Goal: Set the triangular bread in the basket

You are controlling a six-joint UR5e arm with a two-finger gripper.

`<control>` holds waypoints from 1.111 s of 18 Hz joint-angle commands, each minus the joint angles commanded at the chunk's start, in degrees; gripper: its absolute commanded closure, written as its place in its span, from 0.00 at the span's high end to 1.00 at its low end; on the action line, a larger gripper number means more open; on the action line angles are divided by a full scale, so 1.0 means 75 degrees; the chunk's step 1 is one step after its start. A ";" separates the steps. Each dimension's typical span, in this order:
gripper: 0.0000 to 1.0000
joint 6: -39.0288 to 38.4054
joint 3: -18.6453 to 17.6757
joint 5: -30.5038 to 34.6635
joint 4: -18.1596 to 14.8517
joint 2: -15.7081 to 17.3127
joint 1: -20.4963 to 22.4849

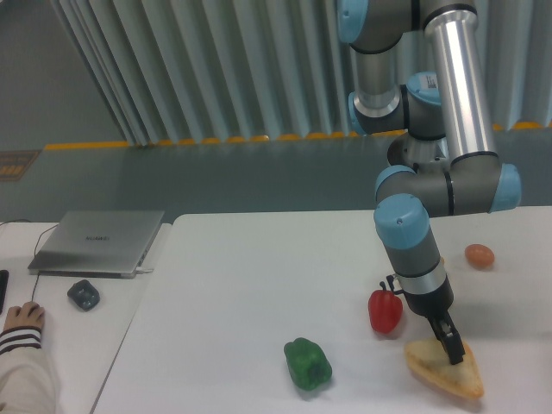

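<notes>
The white surface (pixel 259 285) carried everything; the triangular bread (pixel 445 371) lay flat at its near right corner, just right of the red pepper (pixel 385 311) and well right of the green pepper (pixel 308 364); the gripper (pixel 450 350) hung well above the bread's top; how far its jaws stood apart could not be told; a brown egg (pixel 479 255) sat farther back.

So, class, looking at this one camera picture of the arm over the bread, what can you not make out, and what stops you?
- The hand: dark fingers overlap the triangular bread; open or shut is unclear, as is any grip.
- The basket: nowhere in this camera view.
- The bread's lower corner: almost at the bottom edge of the picture.
- A yellowish object behind the arm: hidden by the arm's wrist.
</notes>
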 joint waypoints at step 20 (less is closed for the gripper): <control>0.10 0.2025 0.0539 -0.0140 -0.1430 0.0961 0.1287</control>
